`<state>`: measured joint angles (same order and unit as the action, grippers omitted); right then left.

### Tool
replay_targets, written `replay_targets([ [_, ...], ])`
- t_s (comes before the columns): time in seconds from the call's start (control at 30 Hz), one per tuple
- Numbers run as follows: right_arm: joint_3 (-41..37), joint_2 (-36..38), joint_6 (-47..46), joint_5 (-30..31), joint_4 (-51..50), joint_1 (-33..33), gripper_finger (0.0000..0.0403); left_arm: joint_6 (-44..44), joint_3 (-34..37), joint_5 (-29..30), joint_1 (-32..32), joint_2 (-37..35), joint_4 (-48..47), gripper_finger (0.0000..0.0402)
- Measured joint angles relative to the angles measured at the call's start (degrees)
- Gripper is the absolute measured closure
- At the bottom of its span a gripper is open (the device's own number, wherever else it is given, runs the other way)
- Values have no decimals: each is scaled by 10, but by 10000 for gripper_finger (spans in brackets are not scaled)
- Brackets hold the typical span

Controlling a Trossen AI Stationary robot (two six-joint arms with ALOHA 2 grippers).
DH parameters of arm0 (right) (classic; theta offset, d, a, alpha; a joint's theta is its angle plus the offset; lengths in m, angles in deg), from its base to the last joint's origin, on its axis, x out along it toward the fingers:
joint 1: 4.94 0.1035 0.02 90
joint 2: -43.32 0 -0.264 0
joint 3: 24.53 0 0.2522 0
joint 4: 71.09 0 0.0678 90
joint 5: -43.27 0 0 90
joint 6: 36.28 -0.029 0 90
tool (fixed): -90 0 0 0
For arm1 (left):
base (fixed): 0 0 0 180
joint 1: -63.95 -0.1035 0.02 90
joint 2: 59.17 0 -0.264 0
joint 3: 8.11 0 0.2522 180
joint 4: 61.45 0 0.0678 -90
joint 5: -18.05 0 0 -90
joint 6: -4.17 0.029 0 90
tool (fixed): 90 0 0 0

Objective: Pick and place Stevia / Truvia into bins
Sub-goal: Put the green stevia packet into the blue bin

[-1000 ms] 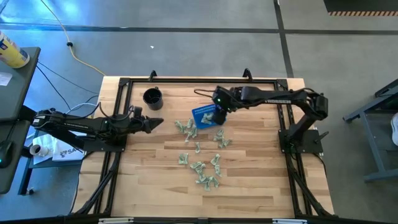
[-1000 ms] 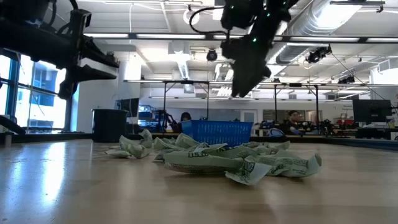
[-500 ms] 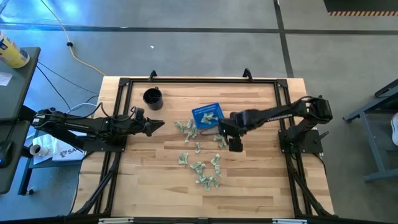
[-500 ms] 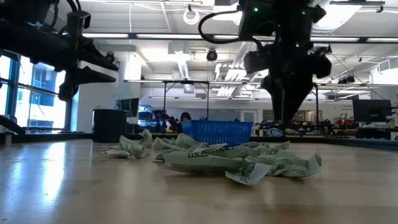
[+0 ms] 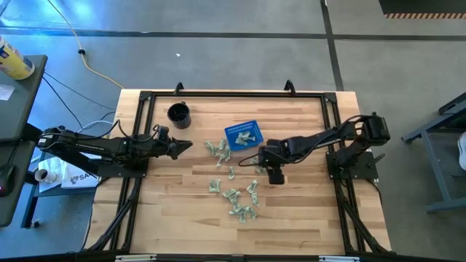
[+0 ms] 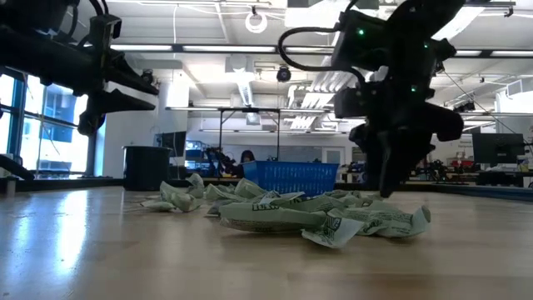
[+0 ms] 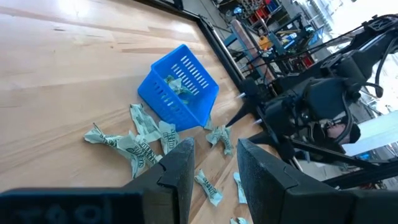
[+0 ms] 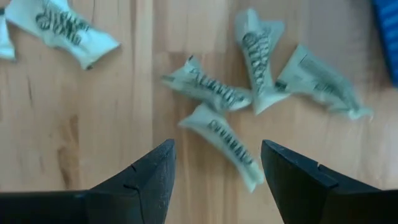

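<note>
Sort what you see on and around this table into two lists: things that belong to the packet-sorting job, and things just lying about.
Belonging to the job:
- sweetener packets
- blue basket
- right gripper, open above packets
- left gripper, waiting, open

Just lying about:
- black cup
- yellow cable on floor

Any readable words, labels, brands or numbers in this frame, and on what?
None can be read.
Sweetener packets: dark print, too blurred to read.
White bag beside the table's left edge: partial dark letters, cut off by the left arm.
Yellow bottle: label too small.
</note>
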<state>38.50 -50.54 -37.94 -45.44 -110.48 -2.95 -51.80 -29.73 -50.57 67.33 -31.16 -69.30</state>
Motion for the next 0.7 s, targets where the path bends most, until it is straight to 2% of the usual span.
replay_targets([
  [0.2, -19, -6, 6, -24, 13, -22, 179, -13, 0, 4, 0, 0, 0, 245],
  [0.33, -26, -20, 6, -54, 17, -34, 203, -16, 0, 6, 0, 0, 0, 245],
  [0.5, -27, -28, -11, -37, 16, -37, 270, -30, 0, 7, 0, 0, 0, 245],
  [0.7, -12, -29, -57, -20, -26, -35, 383, -30, 0, 21, 0, 0, 0, 245],
])
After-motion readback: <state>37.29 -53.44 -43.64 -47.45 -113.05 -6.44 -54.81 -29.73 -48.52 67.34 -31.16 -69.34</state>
